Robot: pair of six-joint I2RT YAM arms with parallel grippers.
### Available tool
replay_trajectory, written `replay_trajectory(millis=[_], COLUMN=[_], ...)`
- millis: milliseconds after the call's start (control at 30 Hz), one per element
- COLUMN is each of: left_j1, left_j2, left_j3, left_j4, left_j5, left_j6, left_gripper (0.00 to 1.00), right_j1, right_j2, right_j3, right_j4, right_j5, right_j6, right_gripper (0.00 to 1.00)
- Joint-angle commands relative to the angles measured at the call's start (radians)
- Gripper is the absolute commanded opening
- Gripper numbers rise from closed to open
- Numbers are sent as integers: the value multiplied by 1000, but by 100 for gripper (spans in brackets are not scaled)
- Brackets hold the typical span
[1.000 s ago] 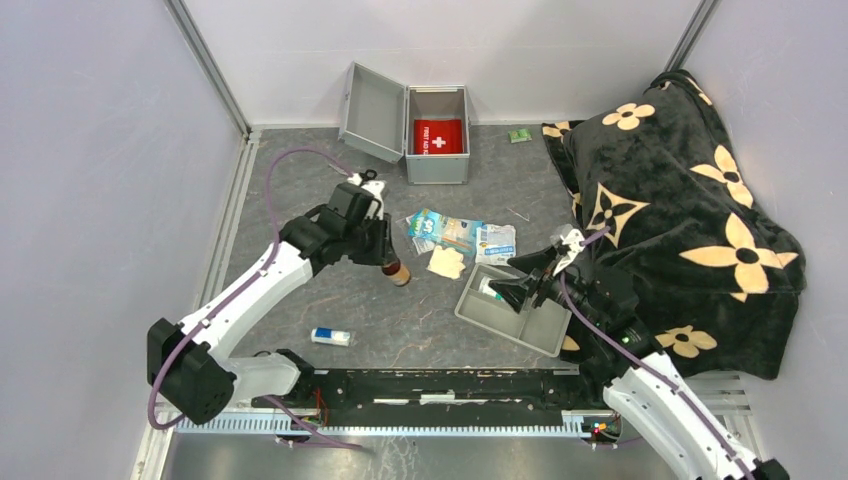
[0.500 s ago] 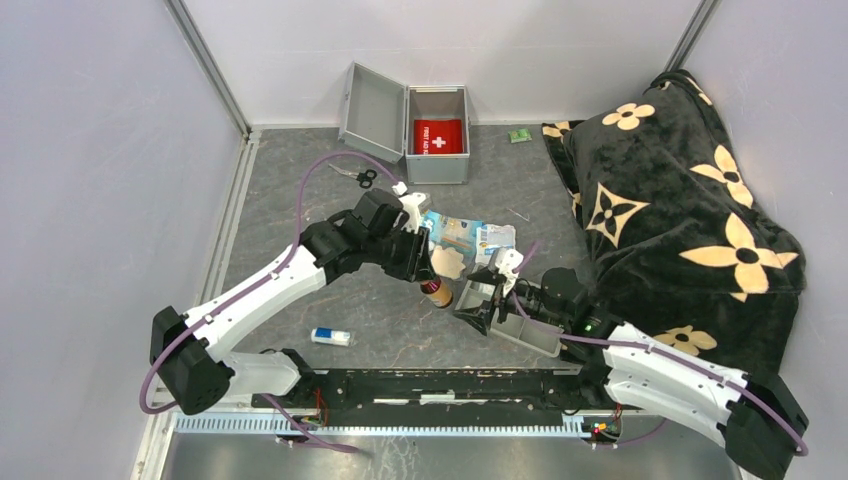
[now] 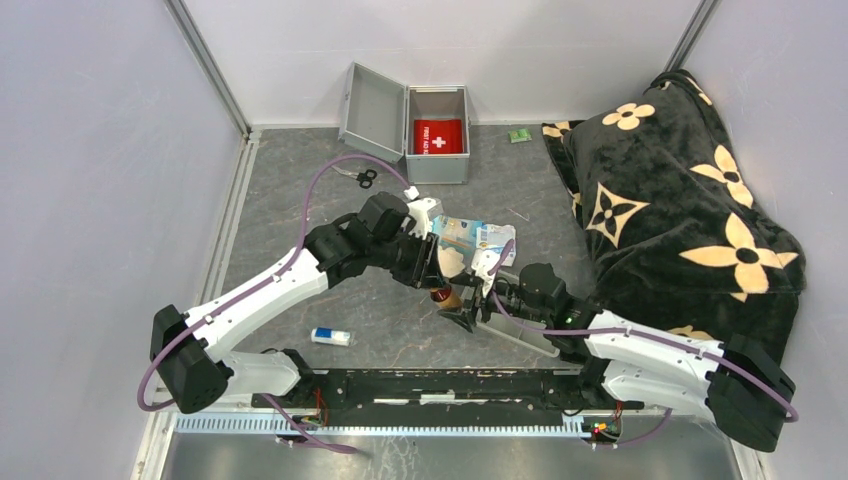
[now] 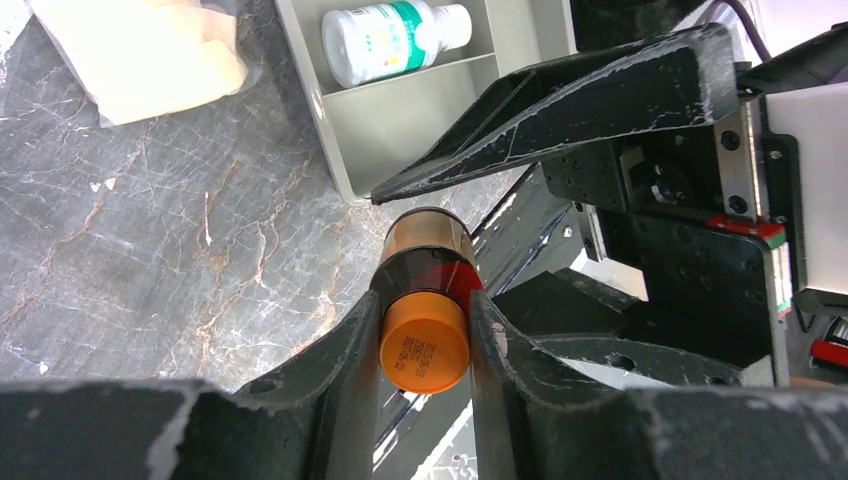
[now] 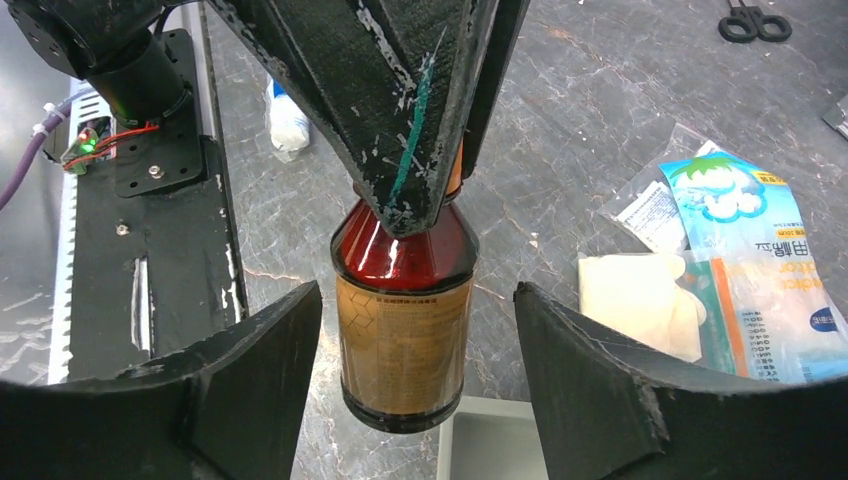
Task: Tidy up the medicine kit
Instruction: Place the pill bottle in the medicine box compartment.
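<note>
The medicine kit (image 3: 437,158), a silver-grey metal case, stands open at the back with its lid (image 3: 372,112) swung left and a red first-aid pouch (image 3: 438,136) inside. My left gripper (image 3: 436,278) is shut on the orange cap of an amber bottle (image 4: 428,250) and holds it upright well above the table. It hangs by the near-left corner of the grey divided tray (image 4: 430,120). My right gripper (image 5: 417,290) is open, one jaw on each side of the bottle (image 5: 405,330), not touching it. A white bottle (image 4: 395,40) lies in the tray.
Packets (image 3: 462,232) and a gauze pad (image 5: 625,300) lie behind the tray. Scissors (image 3: 355,176) lie left of the case. A small white tube (image 3: 331,337) lies near the front. A green packet (image 3: 519,135) lies at the back. A black floral blanket (image 3: 680,200) fills the right side.
My left gripper has carried the amber bottle right and nearer, up to the tray corner. My right arm has swung left, bringing its open jaws around the bottle.
</note>
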Motion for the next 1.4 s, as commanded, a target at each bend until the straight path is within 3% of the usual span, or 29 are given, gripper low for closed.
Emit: replay_trajectory(millis=[0, 100, 233, 300, 533, 600, 733, 1000, 1367], left_j1=[-13, -17, -25, -39, -145, -210, -307, -463, -556], left_j2=[-25, -18, -4, 17, 133, 193, 346, 612, 851], left_j3=[35, 35, 51, 85, 209, 262, 375, 626, 827], left_j4=[60, 60, 47, 11, -69, -102, -180, -391, -565], left_j5=[51, 51, -2, -63, -302, -399, -558, -899, -1073], left_j6=[9, 13, 30, 54, 32, 4, -62, -153, -185], left_gripper=[2, 2, 2, 2, 2, 2, 2, 2, 2], right_j1=[11, 11, 12, 12, 12, 12, 12, 12, 12], right_j2=[10, 11, -37, -111, -486, -562, -664, -773, -834], right_j3=[45, 56, 69, 67, 90, 140, 268, 463, 570], right_j4=[43, 20, -62, -128, -454, -585, -776, -829, -842], right_j5=[35, 48, 99, 155, 571, 735, 923, 1011, 1092], right_j6=[-12, -12, -9, 1, 136, 193, 292, 296, 268], right_gripper=[74, 72, 97, 98, 98, 98, 98, 98, 98])
